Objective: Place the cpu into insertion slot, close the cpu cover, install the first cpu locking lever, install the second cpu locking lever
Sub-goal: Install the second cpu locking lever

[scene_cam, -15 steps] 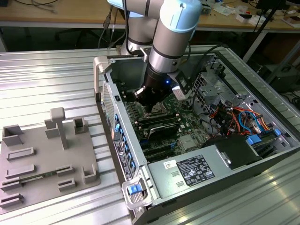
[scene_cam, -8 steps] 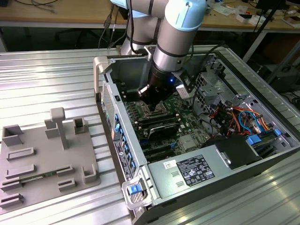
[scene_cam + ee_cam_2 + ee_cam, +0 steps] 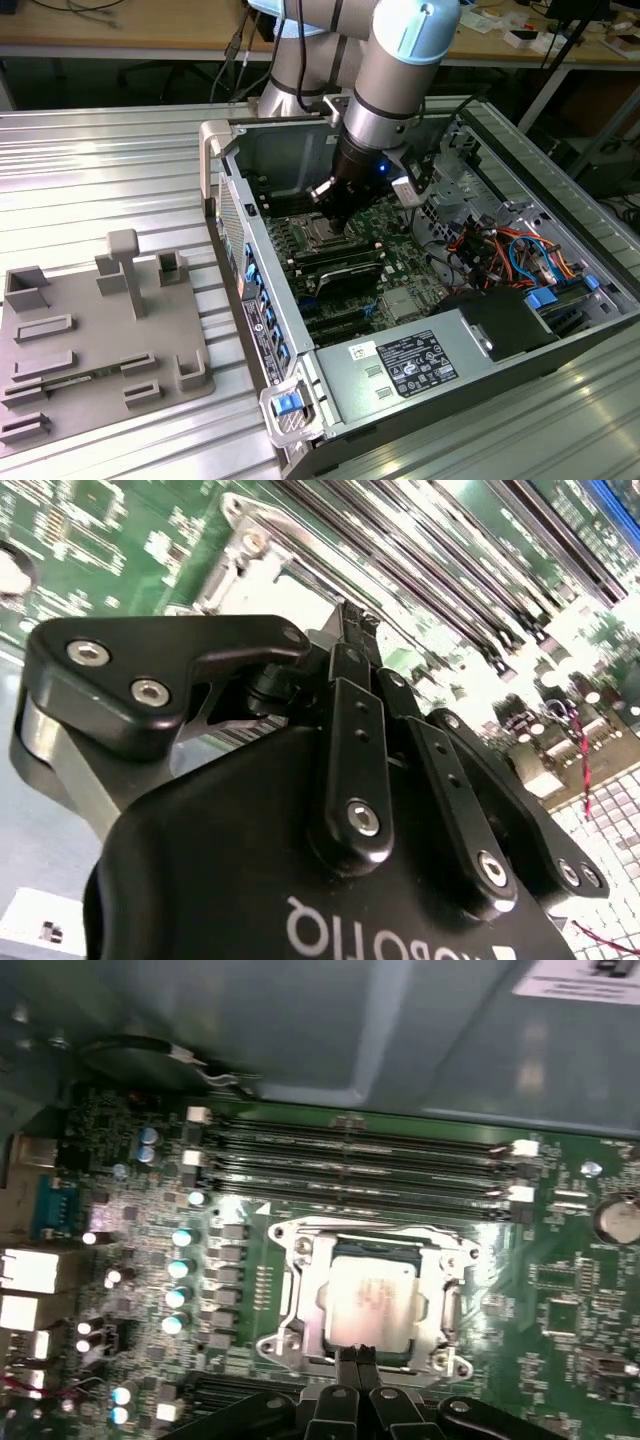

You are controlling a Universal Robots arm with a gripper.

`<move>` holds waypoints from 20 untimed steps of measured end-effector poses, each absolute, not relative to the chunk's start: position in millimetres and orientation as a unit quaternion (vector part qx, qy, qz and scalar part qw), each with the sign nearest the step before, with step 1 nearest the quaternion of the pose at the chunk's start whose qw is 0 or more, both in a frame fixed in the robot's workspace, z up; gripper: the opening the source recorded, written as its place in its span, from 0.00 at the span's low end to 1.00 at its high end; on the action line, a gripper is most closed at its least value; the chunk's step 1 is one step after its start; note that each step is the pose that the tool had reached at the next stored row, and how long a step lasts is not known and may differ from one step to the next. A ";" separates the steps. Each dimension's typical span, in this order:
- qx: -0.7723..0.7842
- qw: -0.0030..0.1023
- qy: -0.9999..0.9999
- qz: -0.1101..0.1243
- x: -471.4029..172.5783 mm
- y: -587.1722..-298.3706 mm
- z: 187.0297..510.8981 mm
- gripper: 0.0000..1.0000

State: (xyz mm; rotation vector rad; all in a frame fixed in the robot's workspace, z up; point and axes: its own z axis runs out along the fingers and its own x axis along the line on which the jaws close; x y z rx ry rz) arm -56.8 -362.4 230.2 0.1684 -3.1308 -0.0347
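Your tool [image 3: 354, 1362] has its two fingertips pressed together with nothing between them, a narrow closed point hanging just at the near edge of the insertion slot [image 3: 368, 1300] in the first wrist view. In the second wrist view the same tool [image 3: 352, 620] shows its black linkages folded inward to that tip, close above the green board. The cpu [image 3: 372, 1300] already lies flat in the slot, its dull silver top square with the frame, and the cpu cover [image 3: 300, 1295] looks to be down around it, the chip showing through its window. I judge the work to be at the locking levers, though you cannot tell from these pictures whether either lever is latched. If so, use the closed tip as a pusher: bear on the lever itself and not on the chip's top or the cover, and keep the push low and along the lever's swing so it tucks under its catch. Mind the row of small capacitors [image 3: 178, 1265] to one side of the slot and the long memory slots [image 3: 360, 1165] beyond it; a slip toward either could catch them. In the exterior view the tool [image 3: 335, 215] reaches down into the open computer case [image 3: 300, 330] over the slot, the case lying on the ribbed metal counter [image 3: 100, 170], a grey parts fixture [image 3: 90, 330] well apart on the exterior view's left.
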 end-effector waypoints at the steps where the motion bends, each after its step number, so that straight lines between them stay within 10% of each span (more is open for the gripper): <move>1: 0.054 0.003 -0.998 -0.011 -53.5 -362.4 230.3 0.11; 20: 0.054 0.004 -0.999 0.002 -37.9 -370.0 239.3 0.11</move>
